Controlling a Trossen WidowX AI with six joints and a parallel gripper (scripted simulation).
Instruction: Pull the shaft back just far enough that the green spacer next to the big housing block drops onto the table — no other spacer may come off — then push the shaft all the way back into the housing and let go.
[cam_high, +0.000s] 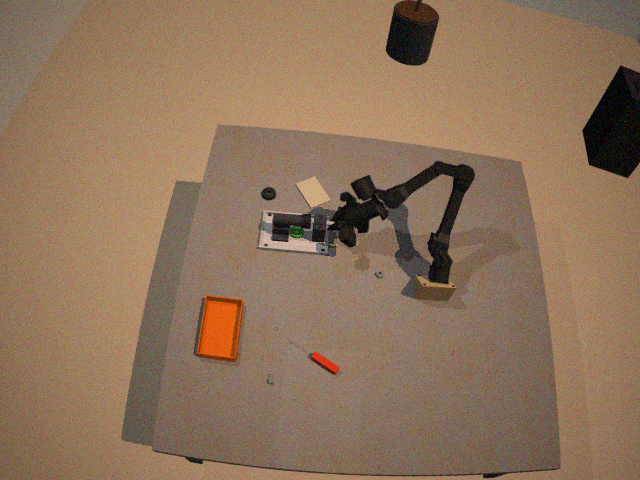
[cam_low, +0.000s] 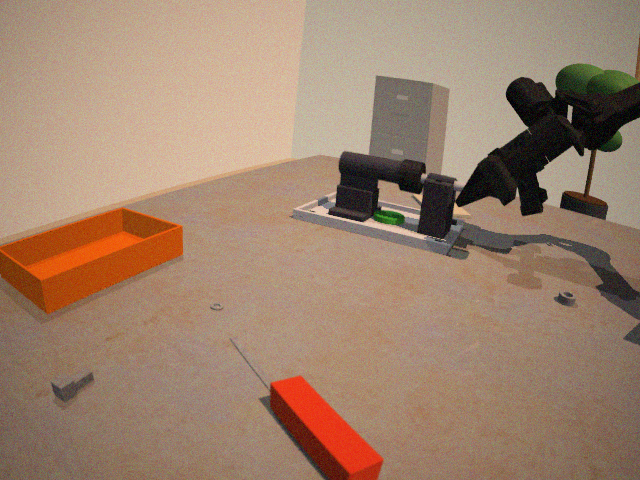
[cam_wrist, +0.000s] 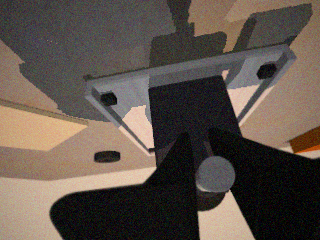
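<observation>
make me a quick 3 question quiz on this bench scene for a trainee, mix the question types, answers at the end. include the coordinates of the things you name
1. True or false: the green spacer (cam_high: 296, 231) (cam_low: 388, 217) is still threaded on the shaft (cam_low: 455, 187) (cam_wrist: 216, 174).
2. Multiple choice: the gripper (cam_high: 331, 225) (cam_low: 458, 203) (cam_wrist: 198, 136) is
a) open
b) shut on the shaft
c) shut on nothing
3. Fill in: the open tray (cam_high: 206, 326) (cam_low: 116, 273) on the table is coloured ____.

Key: 1 false; 2 b; 3 orange
</observation>
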